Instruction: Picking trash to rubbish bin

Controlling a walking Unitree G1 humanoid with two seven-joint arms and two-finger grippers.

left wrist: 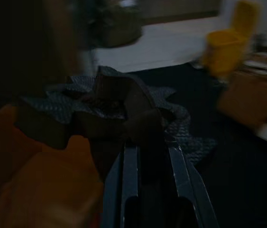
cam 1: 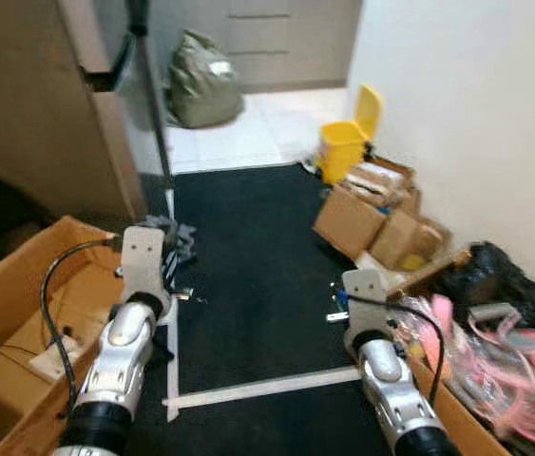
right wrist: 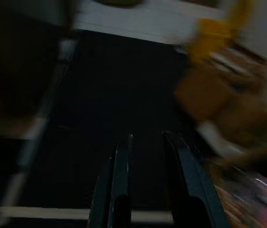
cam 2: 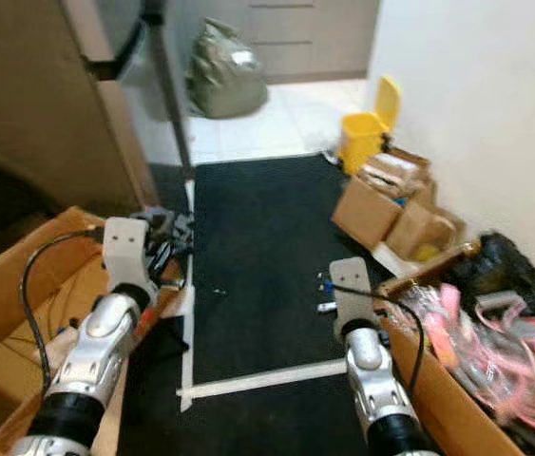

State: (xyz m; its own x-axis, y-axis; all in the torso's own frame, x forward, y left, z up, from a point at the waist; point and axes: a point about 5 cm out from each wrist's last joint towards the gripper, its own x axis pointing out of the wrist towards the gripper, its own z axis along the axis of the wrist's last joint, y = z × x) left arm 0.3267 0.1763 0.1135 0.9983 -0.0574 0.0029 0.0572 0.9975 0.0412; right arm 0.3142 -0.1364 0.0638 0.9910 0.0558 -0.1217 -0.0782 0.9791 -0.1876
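Black carpet (cam 1: 248, 275) covers most of the floor, running up to white tile (cam 1: 248, 128) at the far end where a stuffed olive-green rubbish bag (cam 1: 202, 81) sits against the cabinets. White tape (cam 1: 267, 388) marks a line across the carpet close to the robot. On the robot's left there's a big open cardboard box (cam 1: 20, 323) with a smaller box and cables inside. On the right, against the white wall (cam 1: 476, 104), a few smaller cardboard boxes (cam 1: 367, 214) are piled up, plus a nearer box full of pink hangers (cam 1: 505, 351) and a black bag (cam 1: 500, 275). Just past those boxes is the yellow rubbish bin (cam 1: 348, 142), lid flipped up, well apart from both arms. The left gripper (left wrist: 154, 156) is pinching a crumpled dark grey piece of trash (left wrist: 109, 102), its 2 fingers closed in on it, held just beyond the left box's edge. The right gripper (right wrist: 147, 156) hangs over bare carpet with its 2 fingers spread apart, holding nothing. Some tiny bits of litter (cam 1: 335, 309) lie on the carpet near it, kinda blurry.
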